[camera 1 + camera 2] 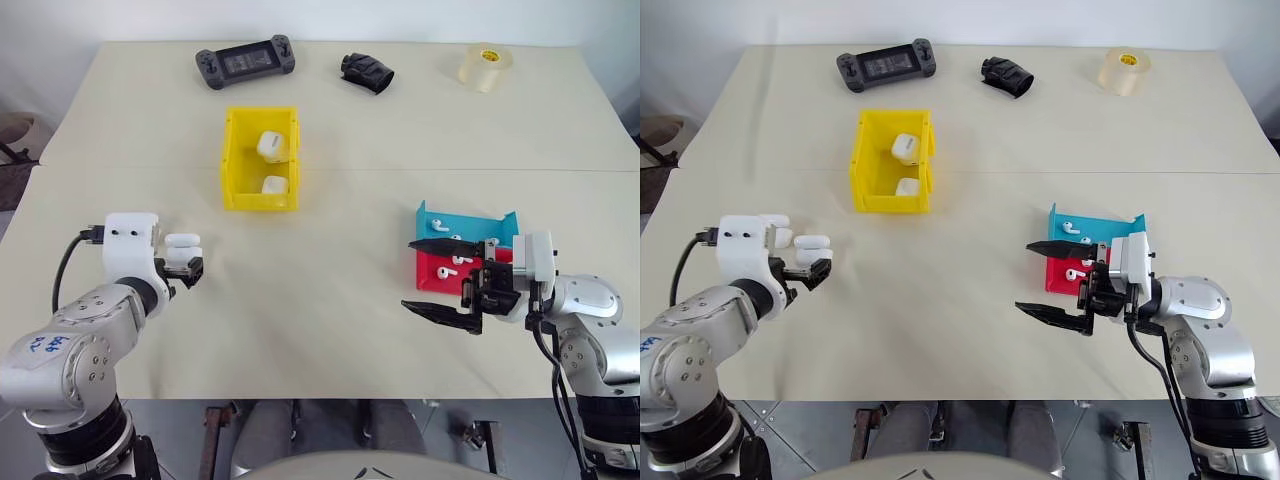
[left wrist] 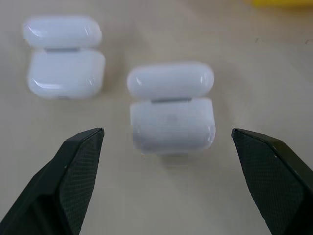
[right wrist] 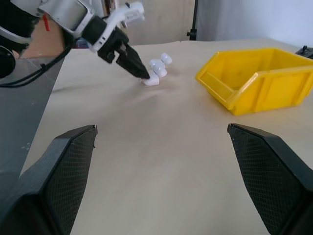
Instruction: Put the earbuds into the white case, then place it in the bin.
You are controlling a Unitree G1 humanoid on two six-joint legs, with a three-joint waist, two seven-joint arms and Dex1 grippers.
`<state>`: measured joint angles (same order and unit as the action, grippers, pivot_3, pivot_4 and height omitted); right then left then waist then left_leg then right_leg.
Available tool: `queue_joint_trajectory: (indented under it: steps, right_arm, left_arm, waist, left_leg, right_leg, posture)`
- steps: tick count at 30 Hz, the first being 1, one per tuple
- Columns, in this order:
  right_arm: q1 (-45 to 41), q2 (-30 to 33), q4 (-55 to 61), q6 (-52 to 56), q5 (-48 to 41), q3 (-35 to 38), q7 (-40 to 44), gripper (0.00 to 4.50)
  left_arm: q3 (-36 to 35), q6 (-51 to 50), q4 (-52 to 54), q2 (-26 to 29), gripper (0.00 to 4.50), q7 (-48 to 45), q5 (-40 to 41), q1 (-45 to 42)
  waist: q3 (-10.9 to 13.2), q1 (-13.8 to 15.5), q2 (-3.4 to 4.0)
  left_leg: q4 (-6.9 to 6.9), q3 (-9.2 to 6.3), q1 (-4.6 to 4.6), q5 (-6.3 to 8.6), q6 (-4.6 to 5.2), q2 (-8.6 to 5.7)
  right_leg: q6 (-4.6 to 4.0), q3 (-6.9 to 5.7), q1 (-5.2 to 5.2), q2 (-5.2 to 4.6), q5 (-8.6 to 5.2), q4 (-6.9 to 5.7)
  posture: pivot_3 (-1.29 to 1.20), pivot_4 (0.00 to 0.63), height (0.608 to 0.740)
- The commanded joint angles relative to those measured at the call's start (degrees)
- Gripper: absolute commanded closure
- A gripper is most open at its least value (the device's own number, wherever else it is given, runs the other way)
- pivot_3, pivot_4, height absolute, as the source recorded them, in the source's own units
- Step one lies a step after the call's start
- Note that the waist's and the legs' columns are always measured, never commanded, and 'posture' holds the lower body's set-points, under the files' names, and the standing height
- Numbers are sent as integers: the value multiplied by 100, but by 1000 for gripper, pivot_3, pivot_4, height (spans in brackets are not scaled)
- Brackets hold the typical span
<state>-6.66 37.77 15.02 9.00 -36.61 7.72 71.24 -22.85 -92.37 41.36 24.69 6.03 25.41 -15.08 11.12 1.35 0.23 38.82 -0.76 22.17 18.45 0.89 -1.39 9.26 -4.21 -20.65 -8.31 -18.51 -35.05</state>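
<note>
Two arms reach over the beige table (image 1: 330, 300). Left gripper (image 2: 168, 142) angles down, jaws spread wide and empty, straddling an open white case (image 2: 172, 110) lying on the table, with a second open case (image 2: 64, 61) just beside it. Right gripper (image 1: 440, 278) points sideways, wide open, empty, near the red tray (image 1: 432, 272) holding earbuds (image 1: 447, 271). Farther off, the yellow bin (image 1: 260, 158) holds two cases.

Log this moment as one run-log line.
left gripper: open, astride open white case | right gripper: open, by teal tray | yellow bin: two cases
</note>
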Motion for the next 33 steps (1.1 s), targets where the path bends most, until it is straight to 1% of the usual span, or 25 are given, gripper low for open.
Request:
queue_joint_trajectory:
  steps: [1,4,11,19,22,30,33]
  right_arm:
    - [106,-3,334,18,-162,150,-129,0]
    - [199,-8,429,15,-186,157,-216,0]
    - [365,-36,598,-10,-209,142,-395,0]
    - [517,-156,708,-118,-172,113,-545,0]
    - [544,-176,695,-151,-154,110,-530,0]
    - [386,-233,448,-186,-117,20,-414,0]
    - [336,-260,372,-188,-109,-18,-374,0]
  left_arm:
    - [115,-13,-197,96,42,177,-36,-55]
    - [117,-13,-378,72,42,261,-54,-180]
    - [139,-13,-915,-196,42,444,-38,-634]
    - [208,-13,-1241,-239,42,537,-67,-849]
    - [148,-13,-1218,-379,42,635,-59,-916]
    - [-166,-13,-950,-1098,42,1193,-193,-870]
    - [-168,-13,-945,-1167,42,1262,-176,-807]
  waist:
    - [0,3,0]
    - [0,10,0]
    - [0,21,0]
    - [0,30,0]
    - [0,31,0]
    - [-1,23,1]
    - [-1,17,1]
  left_leg:
    - [-1,0,0,0,-2,0]
    - [2,-1,0,1,-4,-2]
    - [5,-2,0,2,-8,-4]
    - [5,-3,-1,2,-9,-4]
    - [6,-2,-1,1,-9,-5]
    - [7,-2,-1,1,-9,-6]
    - [6,0,-1,1,-9,-6]
  right_leg:
    - [0,0,0,0,0,2]
    - [0,1,3,-3,0,4]
    - [0,0,5,-3,0,3]
    - [0,0,5,-3,0,0]
    - [0,1,6,-4,0,0]
    - [0,0,5,-5,0,-1]
    - [0,1,5,-5,0,-1]
  posture:
    - [0,150,740]
    - [0,150,740]
    - [0,150,740]
    - [0,150,740]
    - [0,150,740]
    - [0,150,740]
    - [0,150,740]
